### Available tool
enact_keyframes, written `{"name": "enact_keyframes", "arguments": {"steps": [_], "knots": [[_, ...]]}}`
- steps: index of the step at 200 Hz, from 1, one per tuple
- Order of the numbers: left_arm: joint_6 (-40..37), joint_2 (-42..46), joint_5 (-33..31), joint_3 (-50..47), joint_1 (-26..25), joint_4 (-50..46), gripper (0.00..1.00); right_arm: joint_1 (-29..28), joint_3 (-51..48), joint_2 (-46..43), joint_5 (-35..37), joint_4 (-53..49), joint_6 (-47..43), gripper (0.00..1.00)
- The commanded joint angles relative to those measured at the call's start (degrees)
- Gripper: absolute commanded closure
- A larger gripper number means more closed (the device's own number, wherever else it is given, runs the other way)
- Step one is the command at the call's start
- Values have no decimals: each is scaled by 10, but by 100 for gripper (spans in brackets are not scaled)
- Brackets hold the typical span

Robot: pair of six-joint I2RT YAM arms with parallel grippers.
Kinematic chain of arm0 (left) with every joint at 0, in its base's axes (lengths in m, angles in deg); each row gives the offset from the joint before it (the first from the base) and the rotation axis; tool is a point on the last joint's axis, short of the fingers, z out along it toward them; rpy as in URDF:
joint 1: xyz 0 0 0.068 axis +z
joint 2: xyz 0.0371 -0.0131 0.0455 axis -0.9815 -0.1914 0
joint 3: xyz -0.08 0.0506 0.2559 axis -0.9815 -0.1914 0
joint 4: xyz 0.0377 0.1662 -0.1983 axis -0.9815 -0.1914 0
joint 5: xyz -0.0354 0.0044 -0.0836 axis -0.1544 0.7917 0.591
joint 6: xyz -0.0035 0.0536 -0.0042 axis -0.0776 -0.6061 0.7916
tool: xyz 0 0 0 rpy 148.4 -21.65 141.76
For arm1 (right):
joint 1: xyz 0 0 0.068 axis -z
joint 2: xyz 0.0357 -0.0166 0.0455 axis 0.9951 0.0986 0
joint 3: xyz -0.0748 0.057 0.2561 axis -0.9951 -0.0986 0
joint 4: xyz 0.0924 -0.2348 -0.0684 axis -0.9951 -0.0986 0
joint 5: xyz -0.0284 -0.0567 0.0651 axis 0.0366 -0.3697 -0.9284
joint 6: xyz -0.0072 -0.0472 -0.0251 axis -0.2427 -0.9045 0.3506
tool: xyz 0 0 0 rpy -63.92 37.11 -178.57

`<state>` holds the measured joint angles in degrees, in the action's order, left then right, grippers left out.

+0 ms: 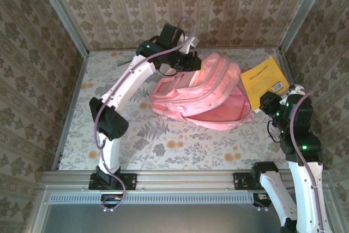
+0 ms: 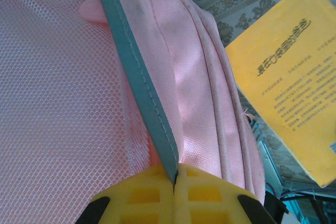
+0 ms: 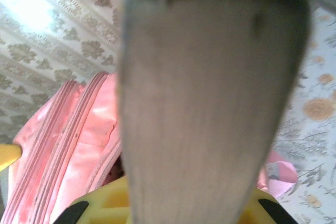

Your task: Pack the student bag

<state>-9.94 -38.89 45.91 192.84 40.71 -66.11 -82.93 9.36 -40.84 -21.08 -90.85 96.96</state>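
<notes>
student bag (image 1: 202, 94) mid-desk (image 1: 163, 145), soft floppy fabric, best held by trim: left tool (image 2: 174, 182) pinches its grey strap (image 2: 137, 85) at bag's far-left, right tool (image 1: 270, 102) grips yellow book (image 1: 265, 76) right of bag.

I'm working in a lab test cell, not a real room: beige damask wallpaper panels (image 1: 180, 4) box in the floral-printed table surface (image 1: 163, 145), and bare aluminium frame rails (image 1: 185, 179) run along its near edge and far corners.
</notes>
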Motion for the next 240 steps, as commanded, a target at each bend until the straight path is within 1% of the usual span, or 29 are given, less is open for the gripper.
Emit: {"name": "enact_keyframes", "arguments": {"steps": [1, 10, 19, 54, 70, 112, 126, 135, 153, 172, 218, 240], "knots": [[-3, 62, 60, 10, 18, 56, 100, 3, -8, 12, -108, 58, 21, 100], [2, 66, 70, 11, 22, 61, 100, 3, -14, 16, -129, 57, 27, 100], [5, 70, 78, 12, 29, 62, 100, 2, -16, 11, -127, 49, 26, 100], [22, 83, 111, -2, 56, 73, 100, -1, 12, -41, -16, -7, -24, 100], [23, 89, 117, -8, 65, 75, 100, -9, 28, -35, -9, -20, -31, 100], [38, 104, 140, -27, 89, 98, 100, -9, 3, -22, -96, 17, 11, 100], [47, 107, 156, -33, 93, 112, 100, -9, -20, -16, -148, 57, 39, 100], [49, 108, 165, -35, 93, 117, 100, -9, -37, -7, -194, 84, 67, 100], [59, 112, 188, -43, 94, 137, 100, -8, -78, 21, -295, 185, 149, 100], [67, 117, 218, -51, 94, 159, 100, -9, -130, 50, -385, 335, 234, 100], [63, 129, 254, -62, 96, 176, 100, -17, -165, 129, -463, 502, 267, 100], [61, 130, 268, -64, 96, 182, 100, -47, -155, 175, -496, 527, 252, 100]]}}
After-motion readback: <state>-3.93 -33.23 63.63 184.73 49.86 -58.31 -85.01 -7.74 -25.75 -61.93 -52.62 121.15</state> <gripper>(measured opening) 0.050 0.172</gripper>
